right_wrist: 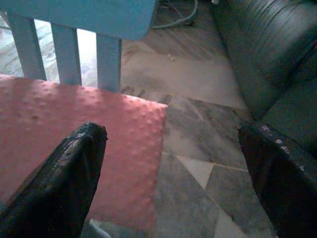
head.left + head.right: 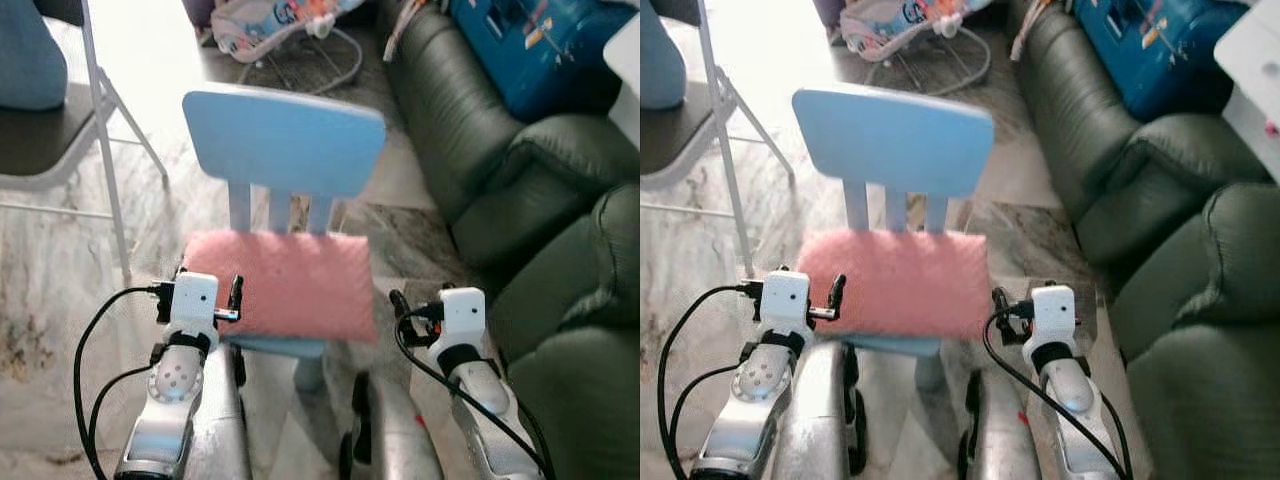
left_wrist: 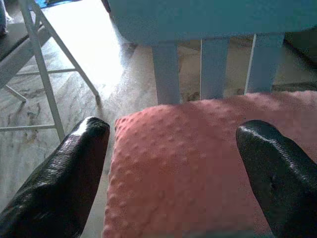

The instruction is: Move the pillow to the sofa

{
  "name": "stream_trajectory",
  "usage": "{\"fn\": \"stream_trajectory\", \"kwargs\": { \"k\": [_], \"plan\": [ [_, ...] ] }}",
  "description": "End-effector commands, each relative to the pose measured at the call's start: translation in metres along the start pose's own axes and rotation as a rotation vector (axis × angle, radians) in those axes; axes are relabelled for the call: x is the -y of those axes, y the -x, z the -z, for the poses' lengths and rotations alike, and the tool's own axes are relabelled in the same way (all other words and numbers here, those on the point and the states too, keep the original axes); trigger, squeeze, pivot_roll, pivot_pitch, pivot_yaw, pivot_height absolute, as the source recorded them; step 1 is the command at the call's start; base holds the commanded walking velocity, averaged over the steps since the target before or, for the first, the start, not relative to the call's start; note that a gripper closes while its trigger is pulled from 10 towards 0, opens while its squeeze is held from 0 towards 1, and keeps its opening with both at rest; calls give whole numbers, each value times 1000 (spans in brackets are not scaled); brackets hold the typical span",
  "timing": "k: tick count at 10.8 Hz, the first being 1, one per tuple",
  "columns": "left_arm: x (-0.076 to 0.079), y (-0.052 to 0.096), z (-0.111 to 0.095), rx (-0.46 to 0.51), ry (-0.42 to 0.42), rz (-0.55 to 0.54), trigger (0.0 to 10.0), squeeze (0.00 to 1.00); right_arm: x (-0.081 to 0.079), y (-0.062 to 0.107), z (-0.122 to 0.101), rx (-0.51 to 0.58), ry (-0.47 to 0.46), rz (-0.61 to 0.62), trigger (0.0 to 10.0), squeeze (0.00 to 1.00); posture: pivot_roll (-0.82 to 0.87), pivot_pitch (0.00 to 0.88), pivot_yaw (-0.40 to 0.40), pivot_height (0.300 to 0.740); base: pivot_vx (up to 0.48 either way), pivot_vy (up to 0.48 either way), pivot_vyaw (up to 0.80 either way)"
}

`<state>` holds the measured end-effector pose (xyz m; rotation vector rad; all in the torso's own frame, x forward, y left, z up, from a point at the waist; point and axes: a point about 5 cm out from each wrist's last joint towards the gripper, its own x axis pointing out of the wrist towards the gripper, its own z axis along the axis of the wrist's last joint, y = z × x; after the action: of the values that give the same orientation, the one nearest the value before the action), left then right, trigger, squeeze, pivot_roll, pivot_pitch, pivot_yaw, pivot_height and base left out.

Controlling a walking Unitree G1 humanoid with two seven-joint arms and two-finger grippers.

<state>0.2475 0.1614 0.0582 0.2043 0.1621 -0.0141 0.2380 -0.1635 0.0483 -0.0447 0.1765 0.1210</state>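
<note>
Left gripper, fingers spread, straddles the left edge of the pink pillow. Right gripper, also spread, brackets its right corner. Pillow lies on the blue chair, beside the dark green sofa.

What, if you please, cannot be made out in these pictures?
- Seat of the blue chair: mostly covered by the pink pillow, eye views.
- Sofa: its far side is cut off by the picture's right edge.
- Folding chair: cut off at the left edge.
</note>
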Motion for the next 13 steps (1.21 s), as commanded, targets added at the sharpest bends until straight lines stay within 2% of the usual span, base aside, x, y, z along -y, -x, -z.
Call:
{"fn": "stream_trajectory", "kwargs": {
  "k": [1, 3, 11, 13],
  "plan": [
    [0, 2, 4, -20, -5, 4, 10000, 0, 2, 2, 3, -16, -3, 11, 10000, 0, -36, 178, -71, 555, 0, 0, 0],
    [0, 3, 4, -21, -19, -1, 10000, 0, 2, 3, 3, -17, -6, 8, 10000, 0, -36, 181, -70, 515, 0, 0, 0],
    [-22, 0, -5, 0, -122, -108, 10000, 0, -2, -1, 4, -24, -33, -47, 10000, 0, -30, 188, -61, 515, 0, 0, 0],
    [-22, -2, -5, -3, -121, -115, 10000, 0, -2, -1, 3, -20, -24, -58, 10000, 0, -30, 187, -62, 515, 0, 0, 600]
  ]
}}
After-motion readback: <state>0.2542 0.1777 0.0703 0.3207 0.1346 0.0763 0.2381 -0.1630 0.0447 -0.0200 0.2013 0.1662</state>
